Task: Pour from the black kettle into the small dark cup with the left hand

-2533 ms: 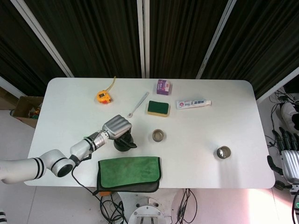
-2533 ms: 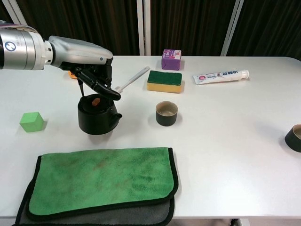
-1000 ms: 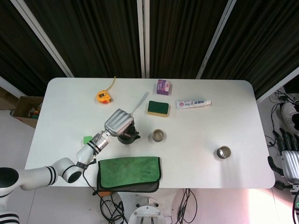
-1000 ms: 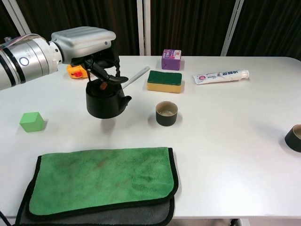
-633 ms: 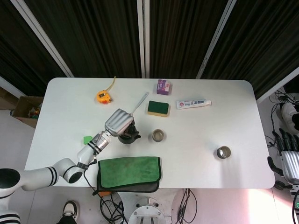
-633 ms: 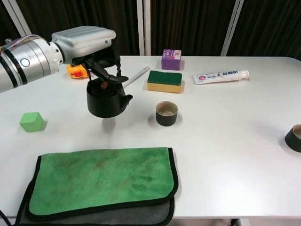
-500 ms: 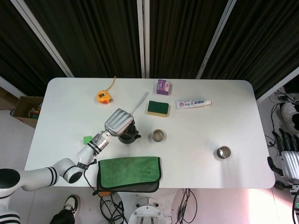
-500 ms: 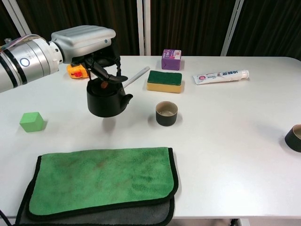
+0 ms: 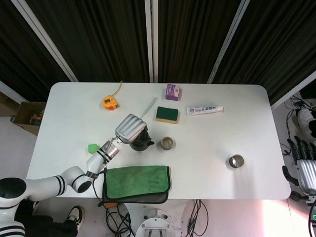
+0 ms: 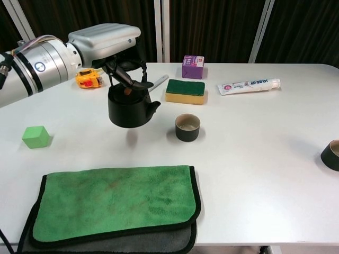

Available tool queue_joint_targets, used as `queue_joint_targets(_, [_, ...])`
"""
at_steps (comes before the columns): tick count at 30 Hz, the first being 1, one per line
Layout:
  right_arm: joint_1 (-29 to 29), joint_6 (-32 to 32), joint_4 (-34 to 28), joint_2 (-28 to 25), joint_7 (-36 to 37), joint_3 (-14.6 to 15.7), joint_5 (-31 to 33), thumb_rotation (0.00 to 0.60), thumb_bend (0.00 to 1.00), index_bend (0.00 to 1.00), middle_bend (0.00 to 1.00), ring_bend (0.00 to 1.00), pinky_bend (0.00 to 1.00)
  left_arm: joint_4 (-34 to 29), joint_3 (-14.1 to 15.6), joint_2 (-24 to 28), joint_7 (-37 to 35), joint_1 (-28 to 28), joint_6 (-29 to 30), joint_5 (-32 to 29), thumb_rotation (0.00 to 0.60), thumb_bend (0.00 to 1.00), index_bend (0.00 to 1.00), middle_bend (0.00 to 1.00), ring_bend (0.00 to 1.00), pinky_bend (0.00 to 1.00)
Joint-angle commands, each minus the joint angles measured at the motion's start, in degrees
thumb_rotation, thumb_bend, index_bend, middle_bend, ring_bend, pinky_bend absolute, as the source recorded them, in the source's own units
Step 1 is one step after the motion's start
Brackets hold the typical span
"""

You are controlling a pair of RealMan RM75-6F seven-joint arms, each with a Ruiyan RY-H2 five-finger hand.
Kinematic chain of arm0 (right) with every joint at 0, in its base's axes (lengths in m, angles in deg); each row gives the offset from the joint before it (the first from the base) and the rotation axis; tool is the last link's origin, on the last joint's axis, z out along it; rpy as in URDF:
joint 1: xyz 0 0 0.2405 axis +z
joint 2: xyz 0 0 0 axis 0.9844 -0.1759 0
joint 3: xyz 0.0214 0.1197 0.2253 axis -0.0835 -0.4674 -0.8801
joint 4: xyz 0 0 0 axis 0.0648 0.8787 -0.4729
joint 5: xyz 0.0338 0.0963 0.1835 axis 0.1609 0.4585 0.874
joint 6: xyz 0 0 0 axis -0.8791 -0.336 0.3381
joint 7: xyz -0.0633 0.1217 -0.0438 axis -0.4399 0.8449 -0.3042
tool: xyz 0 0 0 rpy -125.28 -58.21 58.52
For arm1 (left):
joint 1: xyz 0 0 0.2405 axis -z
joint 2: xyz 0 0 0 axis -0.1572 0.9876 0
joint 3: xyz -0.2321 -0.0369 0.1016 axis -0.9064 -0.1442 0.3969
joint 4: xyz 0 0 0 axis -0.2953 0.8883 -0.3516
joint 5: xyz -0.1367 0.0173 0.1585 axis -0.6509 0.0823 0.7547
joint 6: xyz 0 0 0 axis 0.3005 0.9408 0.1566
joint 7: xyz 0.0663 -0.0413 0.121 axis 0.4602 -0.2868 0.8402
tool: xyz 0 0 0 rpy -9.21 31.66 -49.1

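Chest view: left hand (image 10: 106, 39) fingers hold the black kettle (image 10: 130, 108) aloft beside the small dark cup (image 10: 187, 127), sponge (image 10: 185, 90) behind

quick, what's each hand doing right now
Left hand: holds the kettle by its handle, lifted off the table.
Right hand: holds nothing, off the table's right edge; it is open.

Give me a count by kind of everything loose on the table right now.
Kettles: 1, black kettle, held by the left hand
Cups: 2
Cloths: 1
Sponges: 1
Toothbrushes: 1
Toothpaste tubes: 1
Tape measures: 1
Green cubes: 1
Purple boxes: 1
Total: 10
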Motion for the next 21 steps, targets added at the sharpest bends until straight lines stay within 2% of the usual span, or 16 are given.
queue_joint_targets(1, [0.0, 0.05, -0.05, -0.07, -0.02, 0.02, 0.03, 0.6, 0.36, 0.0, 0.0, 0.0, 0.0, 0.66, -0.34, -1.08, 0.37, 0.59, -0.11, 0.27, 0.508, 0.26, 1.0, 1.0, 0.97, 0.83])
queue_joint_targets(21, [-0.35, 0.36, 1.32, 0.03, 1.53, 0.03, 0.8, 0.6, 0.36, 0.0, 0.0, 0.0, 0.0, 5.48, -1.83, -4.99, -1.08, 3.09, -0.99, 0.79, 0.524, 0.26, 1.0, 1.0, 0.97, 0.83])
